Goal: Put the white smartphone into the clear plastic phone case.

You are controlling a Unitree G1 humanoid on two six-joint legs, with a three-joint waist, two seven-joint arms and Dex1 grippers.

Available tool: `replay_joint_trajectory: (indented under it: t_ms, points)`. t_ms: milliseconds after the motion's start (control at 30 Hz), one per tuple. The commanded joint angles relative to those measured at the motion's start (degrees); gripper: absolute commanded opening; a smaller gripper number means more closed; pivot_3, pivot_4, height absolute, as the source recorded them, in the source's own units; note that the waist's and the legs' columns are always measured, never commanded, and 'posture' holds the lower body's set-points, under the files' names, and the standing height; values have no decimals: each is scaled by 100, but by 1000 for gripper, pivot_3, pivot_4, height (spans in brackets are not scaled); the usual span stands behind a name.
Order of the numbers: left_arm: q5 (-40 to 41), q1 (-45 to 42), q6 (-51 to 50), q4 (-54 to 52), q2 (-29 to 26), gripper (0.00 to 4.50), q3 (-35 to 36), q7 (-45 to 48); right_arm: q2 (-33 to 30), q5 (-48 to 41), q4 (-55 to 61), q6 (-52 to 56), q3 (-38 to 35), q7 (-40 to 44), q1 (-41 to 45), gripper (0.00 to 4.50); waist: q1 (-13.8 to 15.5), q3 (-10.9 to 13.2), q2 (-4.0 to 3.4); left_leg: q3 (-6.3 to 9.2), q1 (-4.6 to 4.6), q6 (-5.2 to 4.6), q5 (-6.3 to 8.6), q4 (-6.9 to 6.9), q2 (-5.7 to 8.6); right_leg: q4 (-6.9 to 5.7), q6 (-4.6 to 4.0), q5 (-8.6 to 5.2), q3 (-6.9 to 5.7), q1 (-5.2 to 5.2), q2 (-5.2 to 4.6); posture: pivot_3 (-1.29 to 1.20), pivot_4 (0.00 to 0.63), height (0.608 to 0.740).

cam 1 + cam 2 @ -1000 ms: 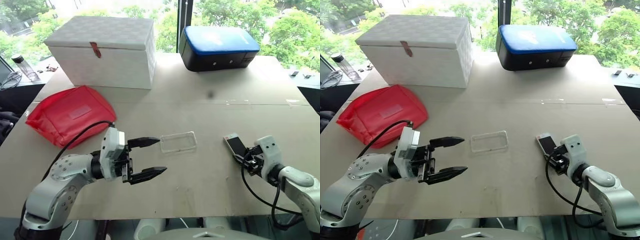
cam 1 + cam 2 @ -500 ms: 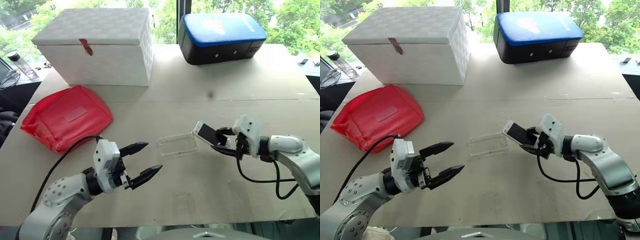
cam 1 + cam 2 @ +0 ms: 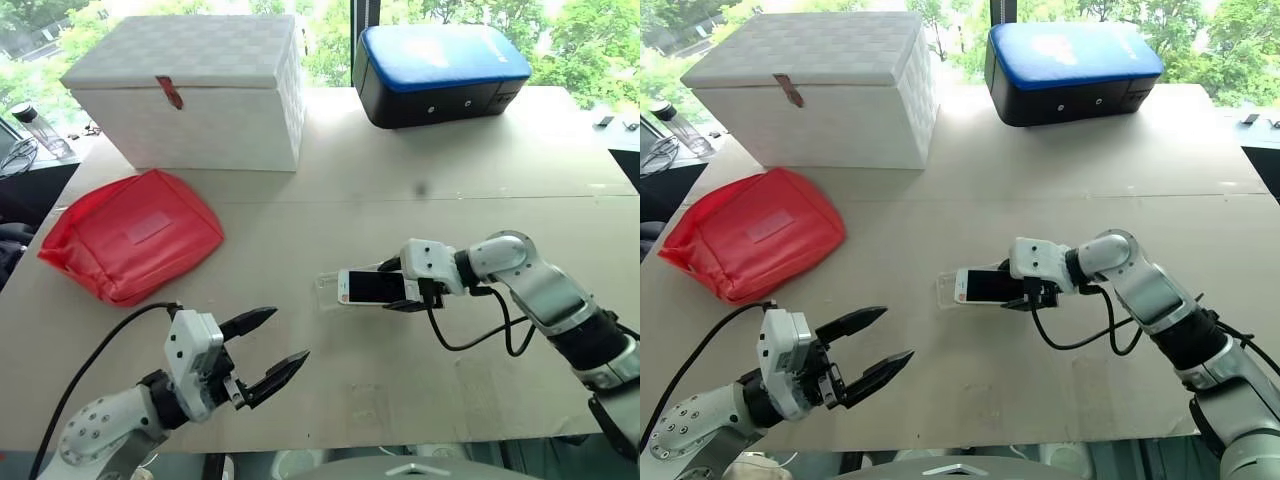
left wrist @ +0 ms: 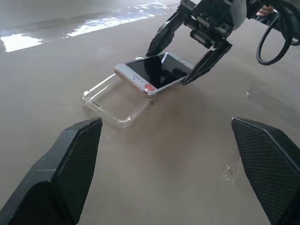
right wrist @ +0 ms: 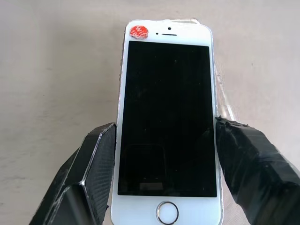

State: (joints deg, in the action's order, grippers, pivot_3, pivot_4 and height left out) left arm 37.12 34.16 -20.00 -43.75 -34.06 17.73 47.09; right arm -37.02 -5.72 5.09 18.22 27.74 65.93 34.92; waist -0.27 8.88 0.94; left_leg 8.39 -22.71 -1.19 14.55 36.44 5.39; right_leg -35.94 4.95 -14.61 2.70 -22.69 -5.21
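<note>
The right gripper (image 3: 400, 290) clamps its two black fingers on the long edges of the white smartphone (image 3: 371, 286), a small flat rectangular phone with a black screen, white ends and a red sticker by the earpiece. The phone is held screen up, tilted, its sticker end low over the clear plastic phone case (image 4: 115, 99), a thin transparent shell with rounded corners lying open side up on the pale brown tabletop (image 3: 420, 200). The phone overlaps one end of the case; the case's other end lies bare. Whether the phone touches the shell I cannot tell.

The left gripper (image 3: 267, 348) hovers nearer the table's front edge, its fingers spread wide and holding nothing, pointing toward the case.

Further out, a red fabric pouch (image 3: 130, 235) lies closed at the left. Behind it stands a white woven box (image 3: 190, 90) with its lid shut, and beside that a closed blue-topped black case (image 3: 440, 72).
</note>
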Motion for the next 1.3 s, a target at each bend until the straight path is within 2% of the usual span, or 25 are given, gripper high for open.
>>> replay_joint_trajectory:
  t_ms: [33, 333, 667, 1167, 1233, 1300]
  points:
    - [-89, 194, 227, -213, 60, 4500, 11, 10, 102, 255, -250, -457, 74, 185, 254, 2805, -16, 0, 0, 0, 0, 0, 0, 0, 0, 0, 0, 0, 0, 0, 1, 0, 150, 740]
    - [-189, 434, 300, -349, 117, 4500, -29, -83, 541, 756, -995, -911, 248, 408, 770, 2805, -46, 0, 0, -1, 2, 1, 0, 0, -5, -2, -4, 2, 2, -2, 9, 0, 150, 740]
    - [-197, 447, 310, -335, 25, 4500, 135, -104, 834, 1052, -1431, -1211, 342, 641, 958, 2804, -59, -3, 1, -1, 8, 2, -1, 0, -9, -9, -9, 5, 3, -1, 15, 0, 150, 740]
    - [-389, 527, 430, -349, 92, 4500, 39, -141, 890, 1108, -1462, -1168, 300, 1002, 1008, 2804, -51, -7, 4, -3, 17, 4, -1, 1, -9, -25, -11, 6, 7, 0, 16, 0, 150, 740]
    - [-394, 532, 446, -336, 91, 4500, 41, -137, 916, 1060, -1417, -1108, 252, 1007, 1023, 3809, -51, -7, 4, -3, 17, 4, -1, 1, -9, -25, -11, 6, 7, 0, 16, 0, 150, 740]
    - [-387, 503, 442, -313, 79, 4500, 38, -137, 938, 1037, -1379, -1097, 164, 928, 1037, 4486, -51, -6, 2, -3, 16, 4, -1, 1, -9, -24, -11, 6, 7, -1, 16, 0, 150, 740]
